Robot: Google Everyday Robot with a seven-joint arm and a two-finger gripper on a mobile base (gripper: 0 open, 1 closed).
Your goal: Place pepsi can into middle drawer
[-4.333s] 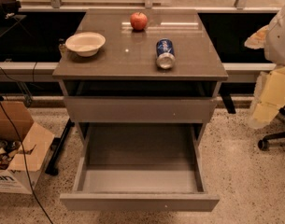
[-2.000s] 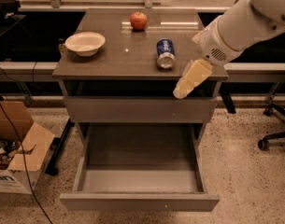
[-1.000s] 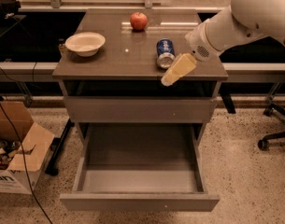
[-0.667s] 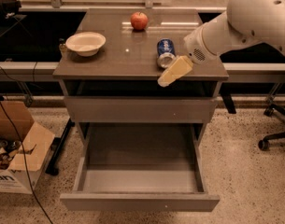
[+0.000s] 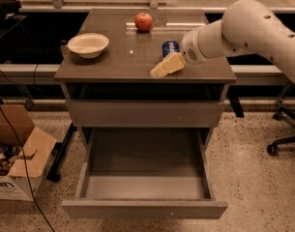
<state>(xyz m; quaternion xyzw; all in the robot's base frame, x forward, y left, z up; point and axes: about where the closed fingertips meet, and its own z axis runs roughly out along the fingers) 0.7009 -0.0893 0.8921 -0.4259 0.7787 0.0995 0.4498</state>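
Pepsi can (image 5: 170,47) just behind gripper (image 5: 160,71), on cabinet top (image 5: 118,62)

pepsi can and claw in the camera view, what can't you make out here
- pepsi can: camera view, near part hidden behind the claw, which is over the tabletop's front right; contact unclear.
- middle drawer: camera view, rear floor lost in shadow under the drawer front above.
- arm: camera view, cut off by the right edge.
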